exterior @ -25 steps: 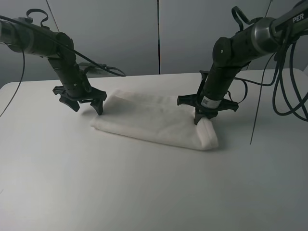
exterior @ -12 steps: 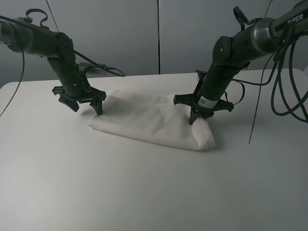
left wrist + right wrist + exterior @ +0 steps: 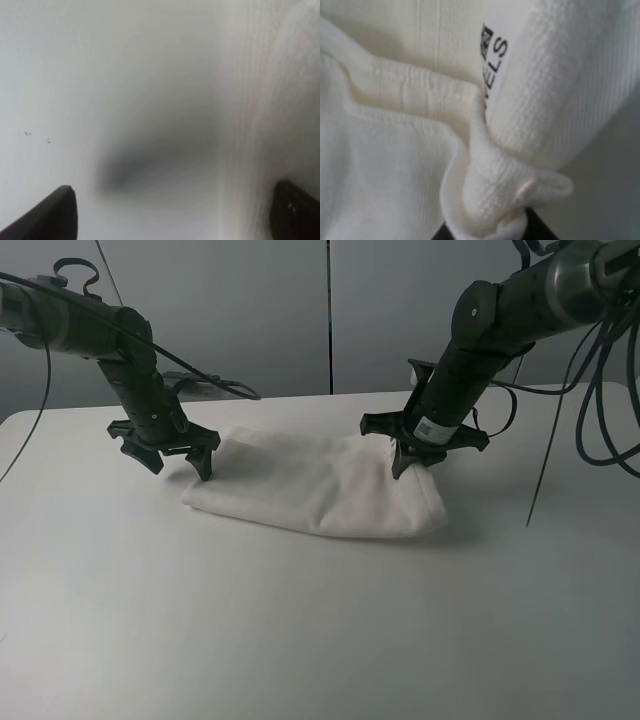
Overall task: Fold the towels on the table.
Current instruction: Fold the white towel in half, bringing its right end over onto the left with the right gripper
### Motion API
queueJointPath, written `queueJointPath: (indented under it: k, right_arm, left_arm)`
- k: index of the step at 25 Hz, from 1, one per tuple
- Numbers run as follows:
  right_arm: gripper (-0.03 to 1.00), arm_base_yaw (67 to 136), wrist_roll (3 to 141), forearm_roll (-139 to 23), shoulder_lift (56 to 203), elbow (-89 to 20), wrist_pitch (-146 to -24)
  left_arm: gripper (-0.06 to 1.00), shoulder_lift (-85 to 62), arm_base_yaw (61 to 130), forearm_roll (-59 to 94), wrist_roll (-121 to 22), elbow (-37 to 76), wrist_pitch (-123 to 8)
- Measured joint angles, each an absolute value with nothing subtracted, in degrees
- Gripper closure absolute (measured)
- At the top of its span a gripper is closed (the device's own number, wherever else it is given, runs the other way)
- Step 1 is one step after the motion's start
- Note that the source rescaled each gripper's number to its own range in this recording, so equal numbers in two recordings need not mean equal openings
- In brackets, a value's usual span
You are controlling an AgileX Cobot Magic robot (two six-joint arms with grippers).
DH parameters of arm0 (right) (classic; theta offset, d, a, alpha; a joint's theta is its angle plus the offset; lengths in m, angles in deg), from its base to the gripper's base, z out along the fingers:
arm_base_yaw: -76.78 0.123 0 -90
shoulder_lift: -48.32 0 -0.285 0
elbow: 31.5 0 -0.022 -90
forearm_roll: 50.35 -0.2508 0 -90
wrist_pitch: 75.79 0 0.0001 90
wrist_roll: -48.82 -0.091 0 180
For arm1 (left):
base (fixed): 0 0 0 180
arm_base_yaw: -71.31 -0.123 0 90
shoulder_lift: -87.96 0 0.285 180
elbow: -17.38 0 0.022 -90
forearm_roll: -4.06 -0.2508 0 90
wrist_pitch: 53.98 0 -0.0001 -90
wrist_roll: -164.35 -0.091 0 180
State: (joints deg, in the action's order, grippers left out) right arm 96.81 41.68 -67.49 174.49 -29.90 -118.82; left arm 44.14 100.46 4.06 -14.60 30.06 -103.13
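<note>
Your left tool hangs spread wide and gripping nothing over the left end of the towel, one finger above bare bench and the other above the cloth's edge. The towel lies as a long folded bundle toward the far edge of the bench, roughly midway between the left and right edges. At its right end your right tool is clenched on a bunched fold of terry, just beside the label, and that end looks raised a little off the bench. From this, the step in hand is probably carrying the right end over toward the left for the next fold. To do it well, hold the pinch firm and lift only enough for the cloth to clear itself. Travel parallel to the far edge so the borders line up, and bring the left tool down to pin the left end so the bundle does not slide.
</note>
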Motion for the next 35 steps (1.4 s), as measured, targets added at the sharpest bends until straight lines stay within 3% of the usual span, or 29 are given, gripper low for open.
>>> queueJointPath:
  k: [19, 35]
  right_arm:
    - [0.95, 96.81, 62.78, -99.66, 170.96, -34.06, -123.31]
    - [0.95, 97.08, 70.92, -113.40, 170.96, -34.53, -123.55]
  left_arm:
    - [-0.05, 46.00, 100.46, 4.06, -14.38, 30.59, -104.11]
    - [-0.05, 46.23, 100.46, 4.06, -15.35, 30.81, -103.89]
